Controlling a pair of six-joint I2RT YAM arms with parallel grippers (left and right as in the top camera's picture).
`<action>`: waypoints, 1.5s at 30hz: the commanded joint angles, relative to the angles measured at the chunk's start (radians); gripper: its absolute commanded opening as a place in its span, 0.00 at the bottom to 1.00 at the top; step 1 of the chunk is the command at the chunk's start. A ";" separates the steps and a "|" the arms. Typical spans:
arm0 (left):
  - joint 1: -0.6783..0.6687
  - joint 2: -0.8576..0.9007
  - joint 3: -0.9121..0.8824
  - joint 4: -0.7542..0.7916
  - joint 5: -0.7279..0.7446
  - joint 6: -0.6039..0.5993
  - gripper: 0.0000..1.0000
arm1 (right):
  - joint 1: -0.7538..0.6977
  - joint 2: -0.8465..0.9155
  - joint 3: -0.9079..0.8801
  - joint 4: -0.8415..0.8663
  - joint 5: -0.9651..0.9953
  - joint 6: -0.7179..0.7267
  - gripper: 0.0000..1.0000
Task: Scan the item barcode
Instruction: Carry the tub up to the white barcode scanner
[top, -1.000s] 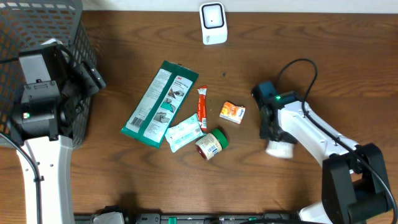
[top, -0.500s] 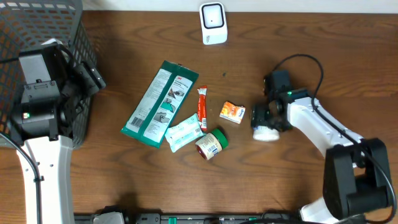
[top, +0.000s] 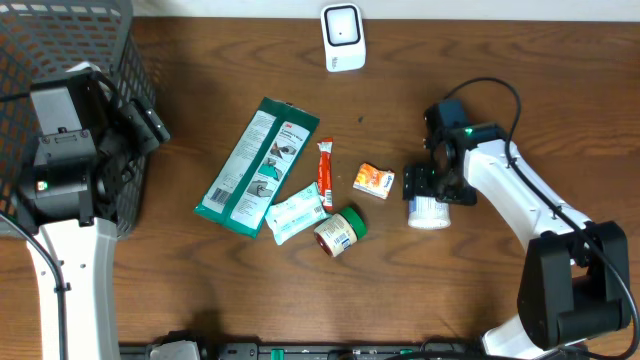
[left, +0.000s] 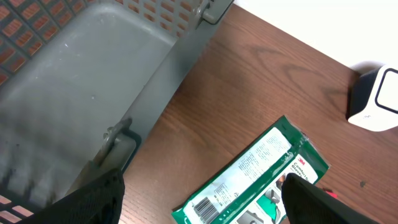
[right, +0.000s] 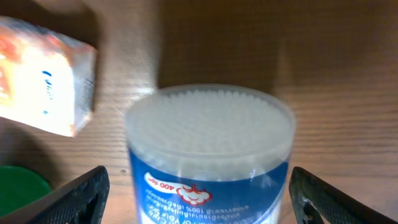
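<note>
Overhead view: my right tool (top: 431, 190) sits over the round clear plastic tub of cotton swabs with a blue label (top: 430, 212), at the right of the brown wooden worktop (top: 520, 90). In the right wrist view the tub (right: 208, 162) fills the space between the two black fingers (right: 81, 193). The jaws stand wide and I see a sliver of wood on the left side, so the tool straddles the tub without gripping it. Whether the tub stands or lies I cannot tell.

Just left of the tub is a small orange and white carton (top: 373, 180). Below that lies a jar with a green lid (top: 340, 232). Further left are a white and teal wipes pack (top: 297, 212), a thin red sachet (top: 325, 172) and a long flat green packet (top: 258, 165). The white boxy barcode scanner (top: 343, 38) stands at the far edge, well apart from the tub.

My left tool (left: 202, 199) hangs wide with nothing in it, above the edge of the grey mesh basket (left: 93, 81), left of the green packet.
</note>
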 joint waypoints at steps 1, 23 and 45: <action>0.008 -0.002 0.011 -0.004 -0.013 0.009 0.83 | -0.009 0.003 0.014 -0.016 0.005 0.007 0.89; 0.008 -0.002 0.011 -0.004 -0.013 0.009 0.83 | -0.013 -0.047 0.167 -0.169 -0.006 -0.011 0.50; 0.008 -0.002 0.011 -0.004 -0.013 0.009 0.83 | -0.029 0.368 1.415 -0.481 -0.303 0.058 0.33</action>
